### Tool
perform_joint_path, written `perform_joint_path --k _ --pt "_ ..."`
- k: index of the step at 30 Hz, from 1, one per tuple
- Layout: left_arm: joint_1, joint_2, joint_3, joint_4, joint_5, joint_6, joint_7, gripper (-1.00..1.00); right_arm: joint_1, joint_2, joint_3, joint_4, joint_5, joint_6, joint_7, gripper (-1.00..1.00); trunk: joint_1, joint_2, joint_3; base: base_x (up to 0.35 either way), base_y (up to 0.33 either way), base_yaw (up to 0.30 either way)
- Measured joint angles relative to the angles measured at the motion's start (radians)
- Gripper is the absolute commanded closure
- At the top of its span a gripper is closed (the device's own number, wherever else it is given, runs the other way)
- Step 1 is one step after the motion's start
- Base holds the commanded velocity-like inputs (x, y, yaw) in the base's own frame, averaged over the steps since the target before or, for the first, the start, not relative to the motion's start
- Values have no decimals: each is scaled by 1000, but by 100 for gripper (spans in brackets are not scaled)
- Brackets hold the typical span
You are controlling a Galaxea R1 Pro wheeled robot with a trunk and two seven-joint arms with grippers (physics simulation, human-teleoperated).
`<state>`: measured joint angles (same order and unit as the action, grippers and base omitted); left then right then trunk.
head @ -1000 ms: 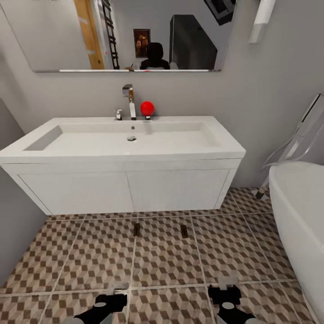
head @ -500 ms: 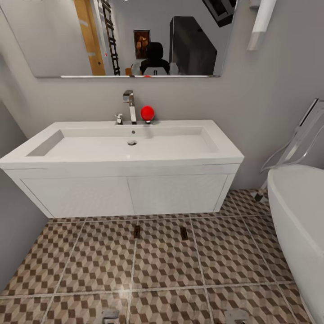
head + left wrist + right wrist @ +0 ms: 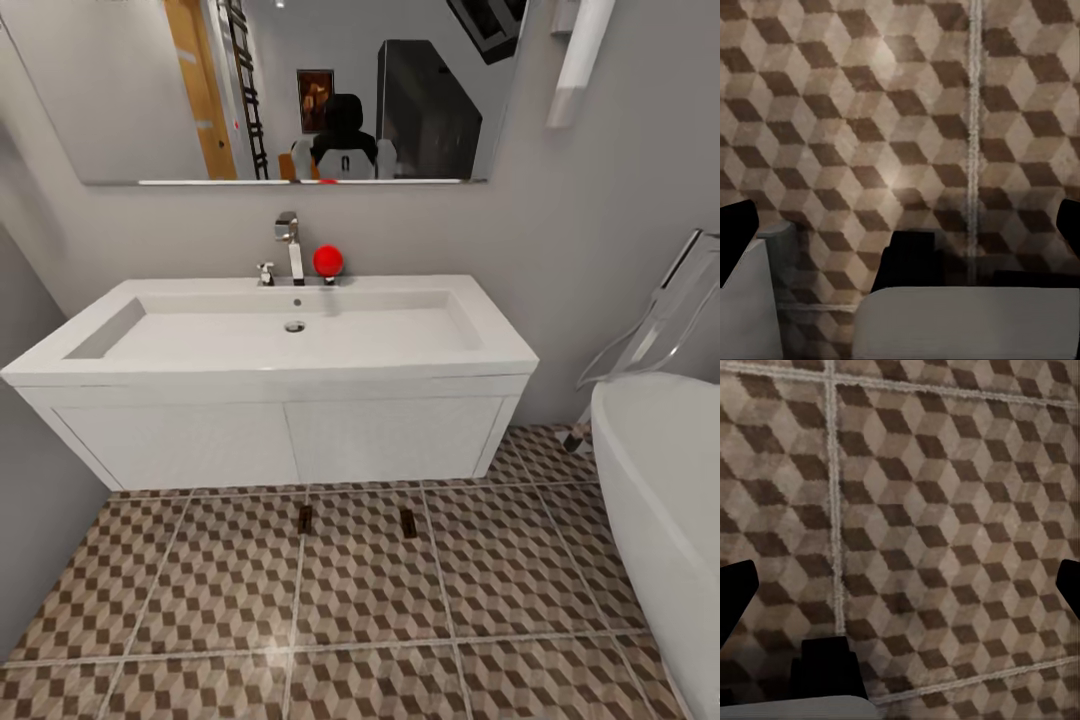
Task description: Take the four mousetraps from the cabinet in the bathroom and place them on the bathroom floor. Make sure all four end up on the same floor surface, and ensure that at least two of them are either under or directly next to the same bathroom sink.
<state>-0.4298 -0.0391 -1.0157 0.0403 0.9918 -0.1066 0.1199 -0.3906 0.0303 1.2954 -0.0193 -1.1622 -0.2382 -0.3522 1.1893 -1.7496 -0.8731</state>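
1. Each wrist camera looks down at the floor (image 3: 870,112) between two dark fingertips at the picture's far edges. The left gripper (image 3: 900,232) and the right gripper (image 3: 900,592) both stand wide apart, with nothing between the fingers.
2. Below them lie cube-pattern tiles and pale grout lines; no trap lies under either hand.
3. Farther out, from the head camera, two mousetraps lie on the tiles just in front of the white vanity: one (image 3: 305,518) on a grout line near the middle of the vanity, the other (image 3: 408,521) to its right, apart from it.
4. Above them sits the sink (image 3: 290,330), with a faucet (image 3: 289,245) and a red ball (image 3: 328,260) at its back edge, and a mirror (image 3: 280,90) above. A white tub (image 3: 660,480) curves in at the right.
5. I judge half the job done: two traps by the sink, two not seen here, and the cabinet is not in sight.
6. To do the next step well, I would turn away carefully, keeping the base clear of the two placed traps and the tub, then fetch the rest with both hands open.
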Motion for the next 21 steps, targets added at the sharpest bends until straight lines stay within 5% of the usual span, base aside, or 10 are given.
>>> perform_joint_path --k 21 --pt "63 8 0 10 1 8 1 -100 36 5 0 0 -1 2 -1 -100 -81 147 66 0 0 0"
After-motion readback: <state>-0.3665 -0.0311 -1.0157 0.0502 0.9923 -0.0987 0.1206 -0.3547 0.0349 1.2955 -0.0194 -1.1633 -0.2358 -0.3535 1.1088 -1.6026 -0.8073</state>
